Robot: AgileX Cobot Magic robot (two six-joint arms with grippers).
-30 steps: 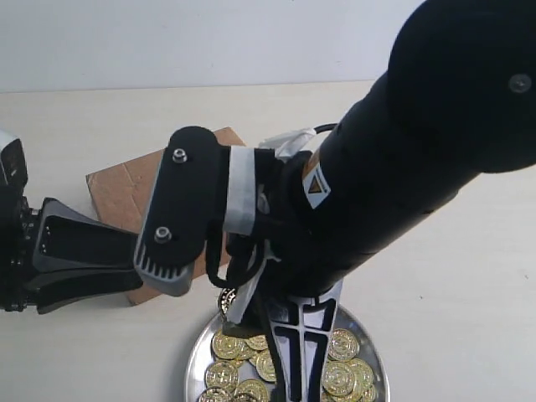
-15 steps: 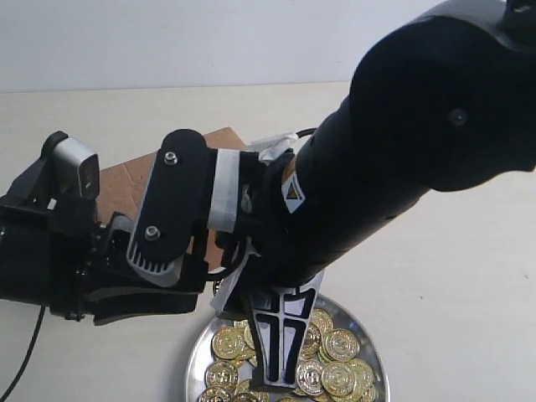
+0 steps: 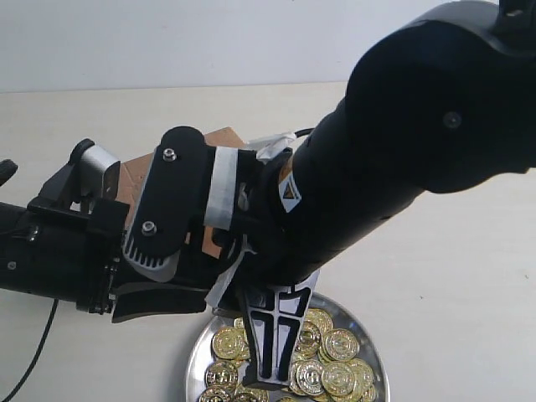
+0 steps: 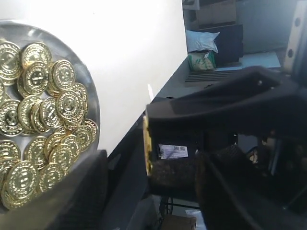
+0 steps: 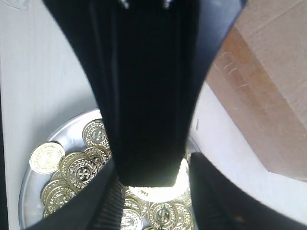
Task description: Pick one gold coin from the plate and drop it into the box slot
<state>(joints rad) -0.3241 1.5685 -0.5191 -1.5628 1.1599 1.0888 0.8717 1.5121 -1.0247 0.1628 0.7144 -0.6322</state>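
Right jaws above plate point(image 3: 198, 345) of coins point(image 3: 339, 378), left jaws alongside

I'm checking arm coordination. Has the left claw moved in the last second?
Yes. Judged against the box, the left claw has slid rightward across it, toward the plate.

The right arm point(image 3: 402, 167) covers most of the box point(image 3: 222, 139) and the middle of the plate point(image 3: 199, 347) (only a box corner shows). The left arm point(image 3: 59, 255) crowds the box from the left. The table point(image 3: 452, 293) right of the plate lies open.
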